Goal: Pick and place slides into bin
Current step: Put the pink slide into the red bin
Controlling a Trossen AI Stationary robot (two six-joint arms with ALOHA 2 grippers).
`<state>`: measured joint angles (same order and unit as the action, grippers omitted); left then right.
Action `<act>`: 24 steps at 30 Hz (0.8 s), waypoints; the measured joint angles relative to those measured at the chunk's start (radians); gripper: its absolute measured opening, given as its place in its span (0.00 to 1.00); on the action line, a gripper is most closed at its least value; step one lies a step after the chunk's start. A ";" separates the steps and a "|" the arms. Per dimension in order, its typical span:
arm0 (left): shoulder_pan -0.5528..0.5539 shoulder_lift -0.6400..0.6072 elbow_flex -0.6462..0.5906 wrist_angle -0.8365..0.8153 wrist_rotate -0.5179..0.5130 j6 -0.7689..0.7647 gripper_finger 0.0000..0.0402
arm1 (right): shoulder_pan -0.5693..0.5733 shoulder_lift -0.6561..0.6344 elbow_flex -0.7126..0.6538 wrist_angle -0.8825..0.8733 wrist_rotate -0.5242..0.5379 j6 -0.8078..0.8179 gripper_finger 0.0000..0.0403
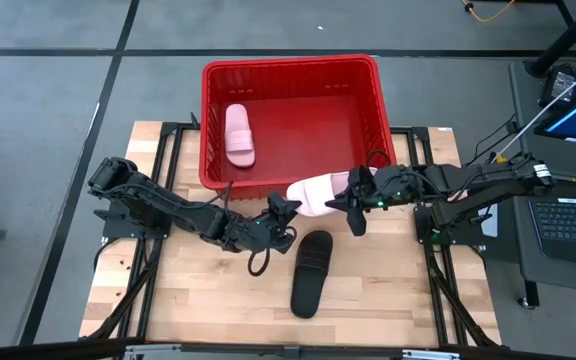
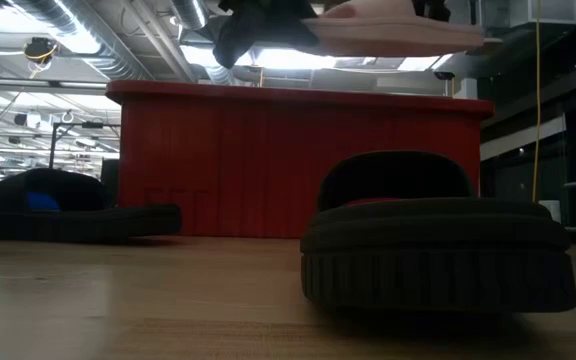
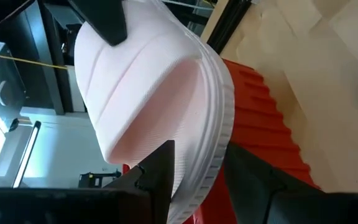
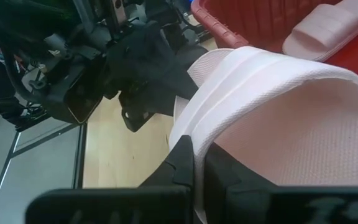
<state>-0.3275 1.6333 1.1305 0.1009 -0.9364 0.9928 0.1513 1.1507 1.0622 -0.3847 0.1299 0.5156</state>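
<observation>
A pale pink slide (image 1: pixel 318 192) hangs in the air just in front of the red bin's (image 1: pixel 290 68) near rim, between my two grippers. My left gripper (image 1: pixel 288 208) is part open around its left end, and my right gripper (image 1: pixel 352 196) is shut on its right end. In the low view the slide (image 2: pixel 388 25) shows above the bin's rim. A second pink slide (image 1: pixel 240 135) lies flat on the bin floor at the left. One black slide (image 1: pixel 311 272) lies sole down on the table in front of the grippers. A dark low shape (image 2: pixel 58 208) lies on the table at the left of the low view. My left gripper has the pink slide's sole at one end (image 3: pixel 211 163) between its two fingers. One finger (image 3: pixel 160 174) is on the footbed side and the other (image 3: pixel 260 186) is under the sole. It comes from the table's left, and the slide is lifted clear. My right gripper pinches an edge of the pink slide (image 4: pixel 194 134) between its two fingers (image 4: pixel 182 163), coming level from the table's right. Whether that edge is strap or sole, I cannot tell. The slide is clear of the table, beside the bin's near rim.
The bin stands at the table's far middle, and its near wall (image 2: pixel 288 165) rises behind the black slide (image 2: pixel 438 250). Bare wooden table (image 1: pixel 198 290) lies at the near left and near right. A laptop (image 1: pixel 568 215) sits off the table at the right.
</observation>
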 joint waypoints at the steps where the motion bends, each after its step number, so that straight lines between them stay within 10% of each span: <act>1: 0.001 0.000 0.000 0.000 0.011 0.000 0.32 | 0.000 0.000 0.000 0.000 -0.001 0.000 0.03; 16: 0.034 0.000 0.000 -0.072 0.105 0.044 0.07 | 0.002 0.002 0.000 -0.003 0.002 -0.042 0.03; 24: 0.033 -0.001 0.001 -0.079 -0.032 0.107 0.07 | 0.002 0.002 0.000 0.001 0.007 -0.126 0.16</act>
<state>-0.2943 1.6325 1.1316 0.0216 -0.9686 1.1002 0.1528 1.1530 1.0618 -0.3840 0.1368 0.3896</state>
